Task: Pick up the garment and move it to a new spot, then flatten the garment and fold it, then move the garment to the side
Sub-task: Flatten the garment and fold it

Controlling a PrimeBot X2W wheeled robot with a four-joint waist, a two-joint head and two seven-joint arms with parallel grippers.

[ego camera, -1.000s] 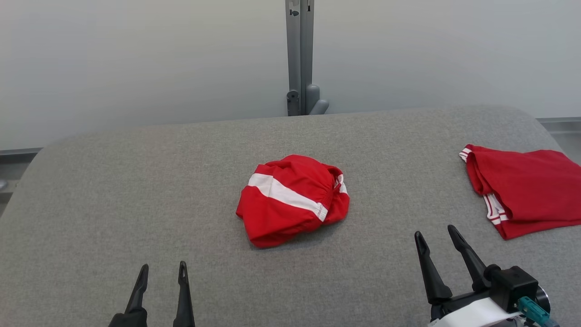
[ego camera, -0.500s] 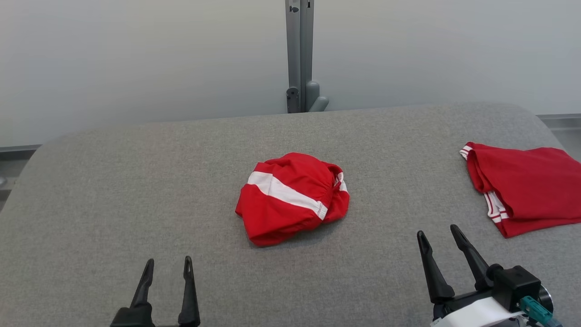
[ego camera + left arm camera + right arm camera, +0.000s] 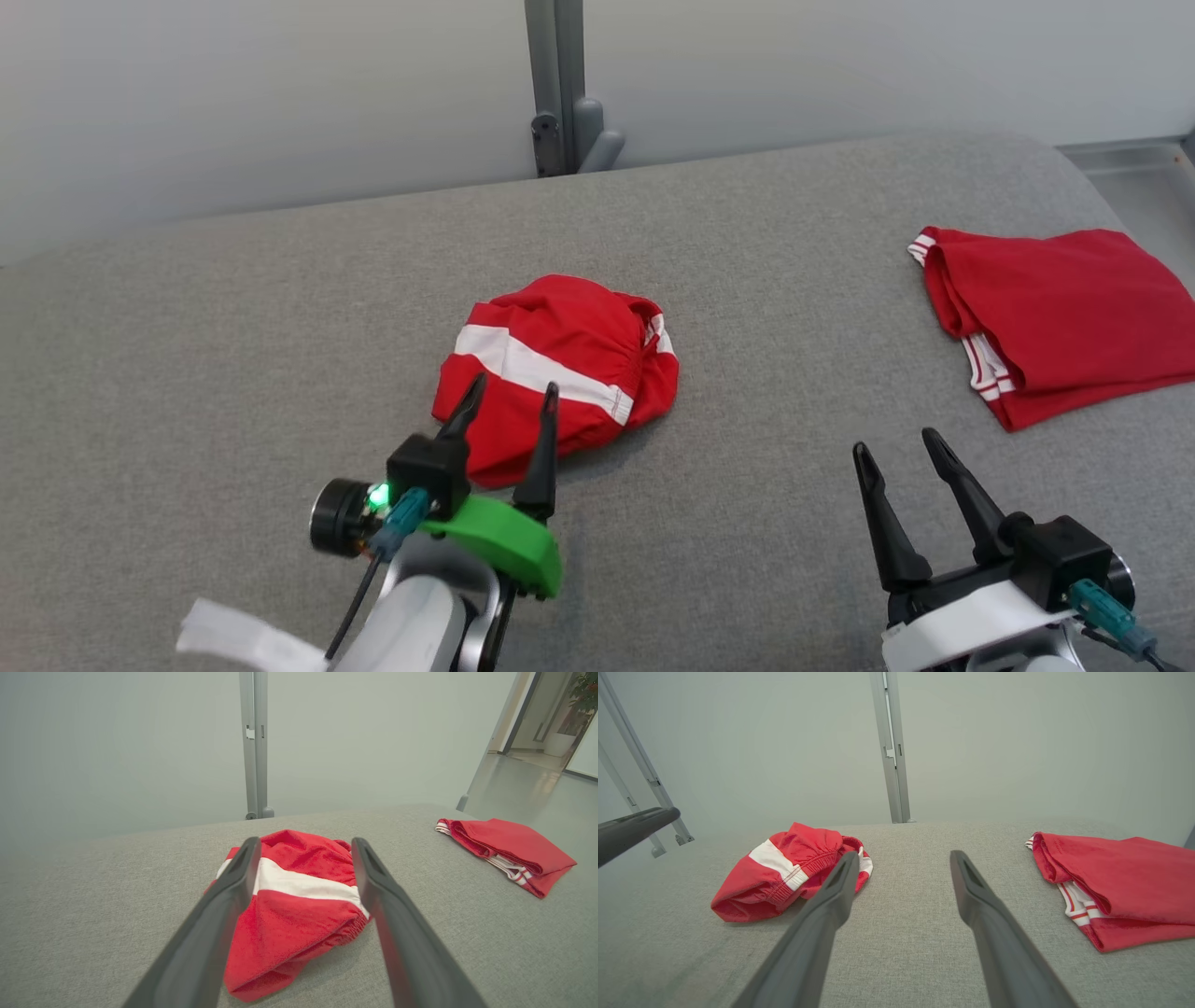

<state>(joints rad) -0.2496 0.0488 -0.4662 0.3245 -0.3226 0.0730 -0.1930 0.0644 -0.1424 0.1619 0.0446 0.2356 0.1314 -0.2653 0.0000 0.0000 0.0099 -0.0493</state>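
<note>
Logged the left fingers (image 3: 543, 448) well forward of where they sat a second ago, tips now over the near edge of the crumpled red garment (image 3: 569, 355) in the middle of the desk (image 3: 233, 373); spread wide, gripping nothing. Noted the head view shifted too, so discounted any apparent drift of the cloth. Found the right fingers (image 3: 885, 537) low right, equally wide, empty. Judged the pick-up as only starting: reach made, no closure yet. Counted two red pieces: the crumpled one at centre, a folded garment (image 3: 1055, 317) far right. Counted two sets of fingers, one desk.

Soft red cloth garment (image 3: 560, 373) on rough grey fabric.
</note>
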